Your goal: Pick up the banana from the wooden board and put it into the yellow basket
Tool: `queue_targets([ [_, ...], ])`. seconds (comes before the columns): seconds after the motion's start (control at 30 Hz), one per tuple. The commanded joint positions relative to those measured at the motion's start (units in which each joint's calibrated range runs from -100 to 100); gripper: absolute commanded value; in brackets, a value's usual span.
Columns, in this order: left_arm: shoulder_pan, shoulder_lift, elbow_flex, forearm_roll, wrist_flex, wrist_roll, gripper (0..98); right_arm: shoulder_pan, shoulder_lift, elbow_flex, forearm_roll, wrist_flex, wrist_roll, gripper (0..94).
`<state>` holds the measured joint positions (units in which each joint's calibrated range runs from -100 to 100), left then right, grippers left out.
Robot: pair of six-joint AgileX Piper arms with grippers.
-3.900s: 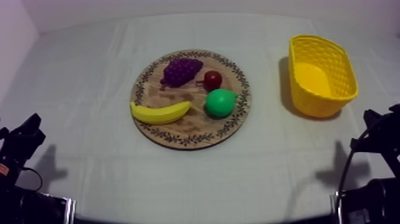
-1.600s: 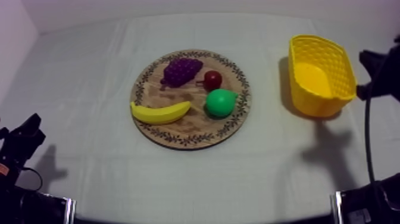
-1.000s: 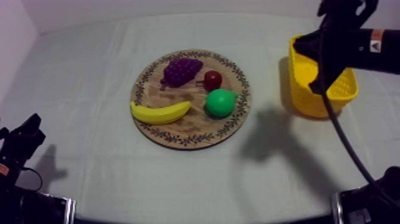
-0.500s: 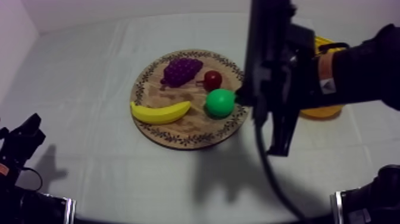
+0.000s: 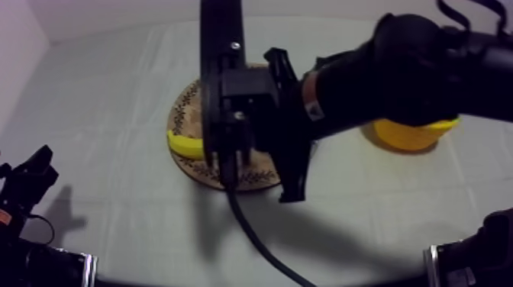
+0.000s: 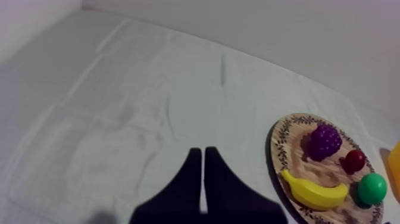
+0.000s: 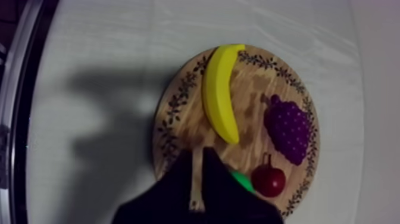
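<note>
The yellow banana lies on the round wooden board, just ahead of my right gripper, whose fingers are shut together above the board with nothing between them. In the top view my right arm reaches across from the right and covers most of the board; only one end of the banana pokes out. The yellow basket stands at the right, partly under the arm. My left gripper is shut and empty, low at the left, far from the board and banana.
Also on the board are purple grapes, a small red fruit and a green pear, the pear partly behind my right fingers. The cloth at the left and front of the board is bare.
My right arm rose from its rest at the lower right, swung over the basket and then left over the board, now covering the fruit. The left arm stayed still.
</note>
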<state>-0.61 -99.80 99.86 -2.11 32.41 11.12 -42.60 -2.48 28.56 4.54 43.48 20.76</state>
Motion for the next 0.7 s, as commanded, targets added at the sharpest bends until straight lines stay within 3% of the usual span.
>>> queue_targets([
  [0.0, 0.0, 0.0, 0.0, -0.02, 0.0, 0.0, 0.1, 0.5, 2.2, -1.5, 0.3, -0.8, 0.3, 5.8],
  [0.1, 0.0, 0.0, 0.0, -0.02, 0.0, 0.0, 0.1, 1.2, 3.4, -2.1, 0.9, -1.9, 0.6, 9.3],
  [0.2, 0.0, 0.0, 0.0, -0.02, 0.0, 0.0, 0.1, 1.7, 4.1, -2.1, 0.8, -2.4, 1.5, 33.6],
  [0.3, 0.0, 0.0, 0.0, -0.02, 0.0, 0.0, 0.1, 2.4, 4.3, -2.3, -0.5, -2.8, 2.8, 46.2],
  [0.67, 0.0, 0.0, 0.0, -0.02, 0.0, 0.0, 0.1, 2.0, 5.3, -2.3, -1.1, -2.8, 3.4, 52.3],
])
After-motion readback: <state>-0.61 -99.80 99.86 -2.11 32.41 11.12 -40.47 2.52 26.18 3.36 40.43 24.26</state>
